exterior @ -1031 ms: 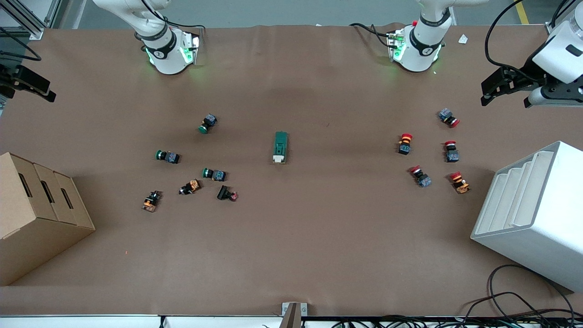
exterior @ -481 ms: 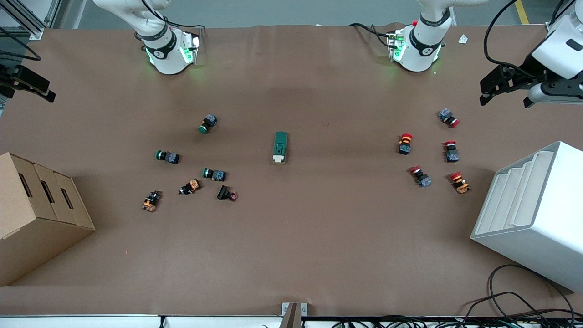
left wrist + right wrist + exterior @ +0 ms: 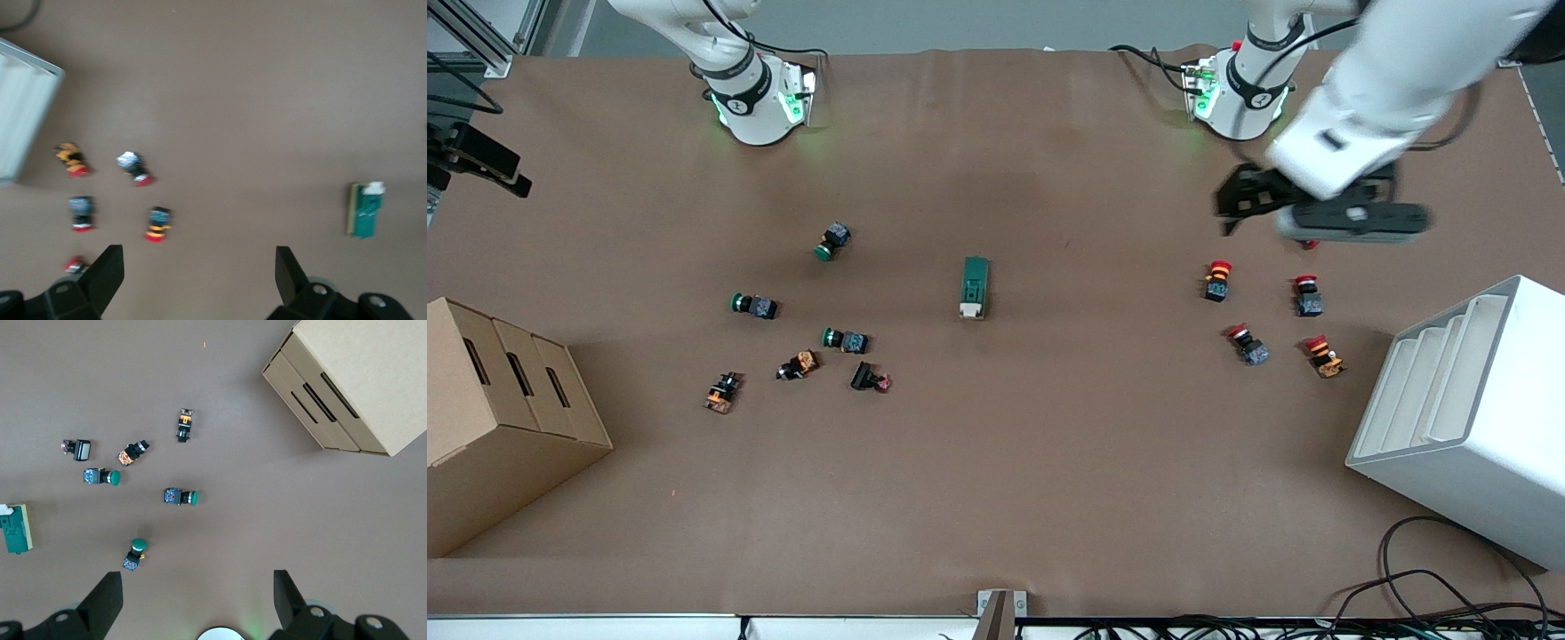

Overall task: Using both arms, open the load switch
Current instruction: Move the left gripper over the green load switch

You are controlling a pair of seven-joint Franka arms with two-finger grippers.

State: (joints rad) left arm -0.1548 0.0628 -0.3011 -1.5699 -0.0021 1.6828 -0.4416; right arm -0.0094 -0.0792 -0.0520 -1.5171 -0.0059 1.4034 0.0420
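Note:
The load switch (image 3: pixel 975 287), a dark-green oblong block with a white end, lies alone in the middle of the table; it also shows in the left wrist view (image 3: pixel 365 210) and at the edge of the right wrist view (image 3: pixel 15 528). My left gripper (image 3: pixel 1232 209) hangs over the table above the red push buttons, well short of the switch. In its own view the left gripper (image 3: pixel 198 277) is open with only bare table between the fingers. My right gripper (image 3: pixel 503 173) waits over the table's edge at the right arm's end, and the right gripper (image 3: pixel 198 597) is open and holds nothing.
Several green and orange push buttons (image 3: pixel 845 340) are scattered toward the right arm's end. Several red ones (image 3: pixel 1218 278) lie toward the left arm's end. A cardboard box (image 3: pixel 507 409) and a white slotted rack (image 3: pixel 1467 418) stand at the two ends.
The left arm has swung in from the table's end toward the middle and now covers one red push button. The right arm and the switch have not moved.

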